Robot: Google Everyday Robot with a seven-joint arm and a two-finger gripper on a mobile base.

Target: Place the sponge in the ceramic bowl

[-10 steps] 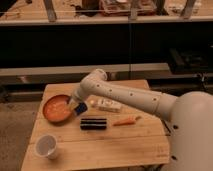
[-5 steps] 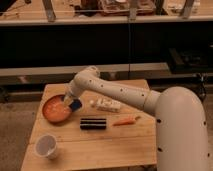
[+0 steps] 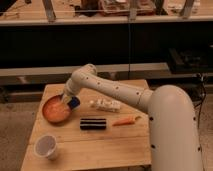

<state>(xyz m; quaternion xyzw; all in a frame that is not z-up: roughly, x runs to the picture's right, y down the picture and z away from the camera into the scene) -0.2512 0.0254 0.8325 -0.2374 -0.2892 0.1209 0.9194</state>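
Observation:
The ceramic bowl (image 3: 54,111) is a shallow orange-brown dish on the left side of the wooden table (image 3: 115,150). My gripper (image 3: 67,101) hangs over the bowl's right rim at the end of the white arm. A blue and yellow sponge (image 3: 73,102) sits at the gripper's tip, just above the bowl's right edge.
A white cup (image 3: 46,147) stands at the front left. A white packet (image 3: 106,105), a dark flat pack (image 3: 93,123) and a carrot (image 3: 125,121) lie in the middle of the table. Dark shelving runs behind the table.
The arm has swung slightly left, with the sponge still at the bowl's right rim.

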